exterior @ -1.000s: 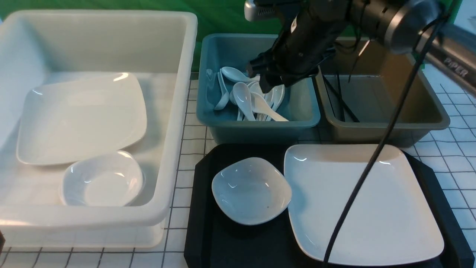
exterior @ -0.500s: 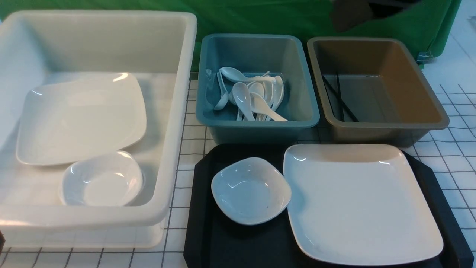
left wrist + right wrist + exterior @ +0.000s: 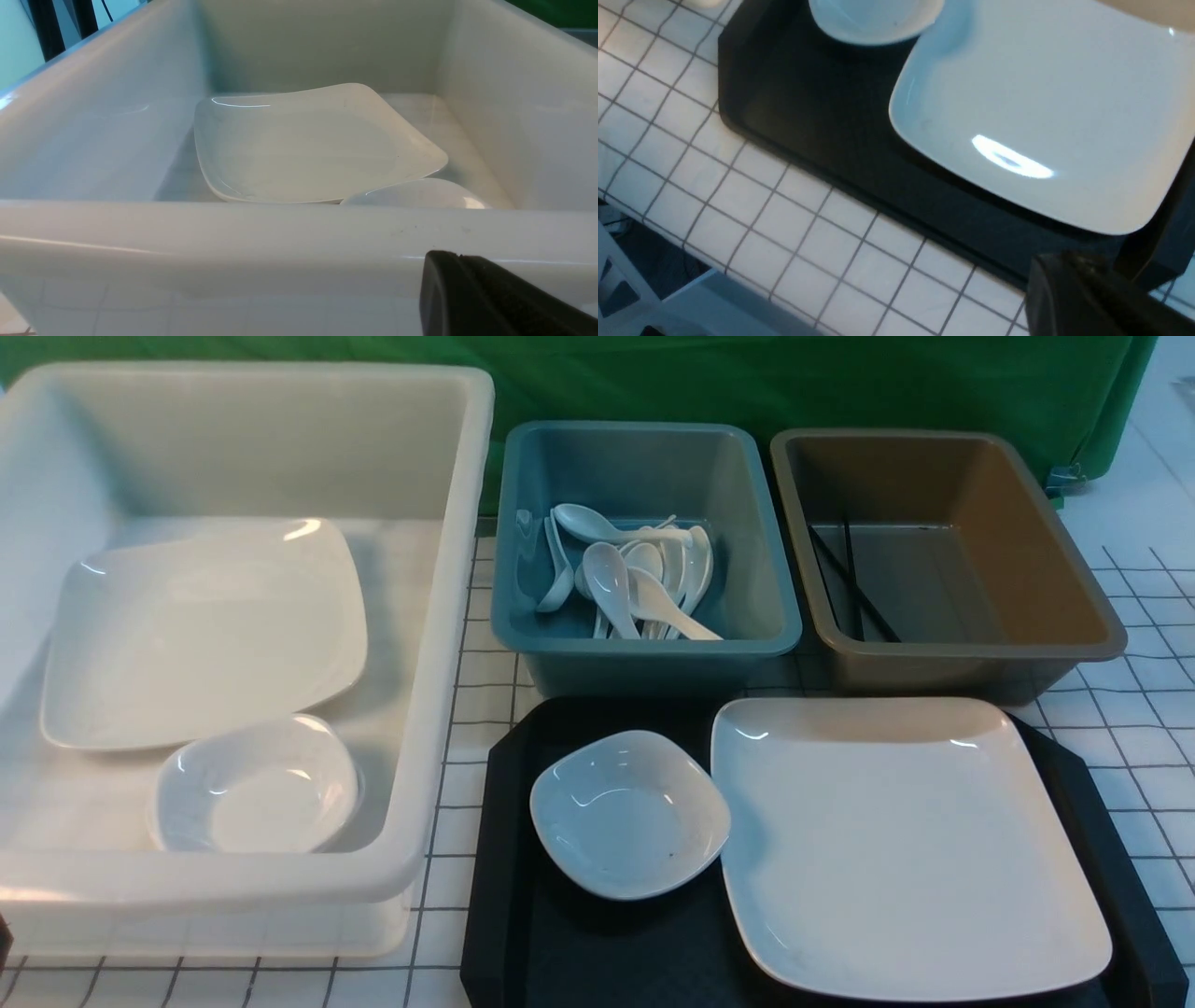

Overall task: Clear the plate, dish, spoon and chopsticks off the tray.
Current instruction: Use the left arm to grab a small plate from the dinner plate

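Note:
The plate (image 3: 910, 845) lies on the right of the black tray (image 3: 504, 896), and the dish (image 3: 627, 814) with its dark speck sits on the left. Both show in the right wrist view, plate (image 3: 1045, 102) and dish (image 3: 873, 18), on the tray (image 3: 808, 102). Several white spoons (image 3: 635, 583) lie in the blue bin; I cannot tell the task's spoon among them. The chopsticks (image 3: 851, 583) lie in the brown bin. Neither arm shows in the front view. My right gripper (image 3: 1069, 280) is shut and empty above the tray's near edge. My left gripper (image 3: 460, 280) is shut and empty before the white bin's wall.
A big white bin (image 3: 448, 616) at the left holds another white plate (image 3: 201, 630) and a speckless bowl (image 3: 257, 784). The blue bin (image 3: 644, 649) and brown bin (image 3: 1027, 551) stand just behind the tray. The table is white with a grid pattern.
My right arm was over the blue bin a second ago, rose away, and is now out of the front view. Nothing on the tray moved.

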You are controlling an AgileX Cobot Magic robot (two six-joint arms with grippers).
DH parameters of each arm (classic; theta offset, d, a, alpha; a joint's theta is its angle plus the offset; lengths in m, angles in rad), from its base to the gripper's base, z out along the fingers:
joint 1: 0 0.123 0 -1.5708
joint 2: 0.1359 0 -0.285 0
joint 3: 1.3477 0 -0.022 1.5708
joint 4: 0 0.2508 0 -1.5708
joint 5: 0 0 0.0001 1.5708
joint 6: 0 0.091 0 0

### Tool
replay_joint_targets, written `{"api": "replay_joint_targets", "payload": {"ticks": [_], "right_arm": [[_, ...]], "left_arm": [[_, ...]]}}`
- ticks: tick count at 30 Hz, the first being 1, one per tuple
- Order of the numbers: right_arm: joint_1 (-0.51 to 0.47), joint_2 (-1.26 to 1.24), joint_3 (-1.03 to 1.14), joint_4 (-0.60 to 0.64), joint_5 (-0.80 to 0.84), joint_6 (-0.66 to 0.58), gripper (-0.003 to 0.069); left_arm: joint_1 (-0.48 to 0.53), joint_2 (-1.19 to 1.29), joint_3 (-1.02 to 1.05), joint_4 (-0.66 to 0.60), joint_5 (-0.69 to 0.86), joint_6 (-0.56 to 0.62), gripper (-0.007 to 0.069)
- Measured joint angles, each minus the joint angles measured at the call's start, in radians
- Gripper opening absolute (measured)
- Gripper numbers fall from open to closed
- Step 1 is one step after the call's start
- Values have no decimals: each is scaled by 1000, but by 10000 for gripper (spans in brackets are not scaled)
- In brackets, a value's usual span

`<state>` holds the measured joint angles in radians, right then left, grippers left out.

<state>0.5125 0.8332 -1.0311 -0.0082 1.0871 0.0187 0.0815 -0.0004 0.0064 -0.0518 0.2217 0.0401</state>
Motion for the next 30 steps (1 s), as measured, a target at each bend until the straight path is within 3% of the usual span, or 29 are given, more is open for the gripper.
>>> {"api": "replay_joint_targets", "payload": {"ticks": [10,24,26,30], "right_arm": [[0,-322,218,0,-24,3,50],[0,-353,221,1,-33,4,71],[0,-353,221,2,-33,4,72],[0,-353,221,8,-38,4,76]], "left_arm": [[0,0,0,0,0,0,21],[0,0,0,0,0,0,21],[0,0,0,-47,-4,-31,21],[0,0,0,-508,-30,-272,21]]}}
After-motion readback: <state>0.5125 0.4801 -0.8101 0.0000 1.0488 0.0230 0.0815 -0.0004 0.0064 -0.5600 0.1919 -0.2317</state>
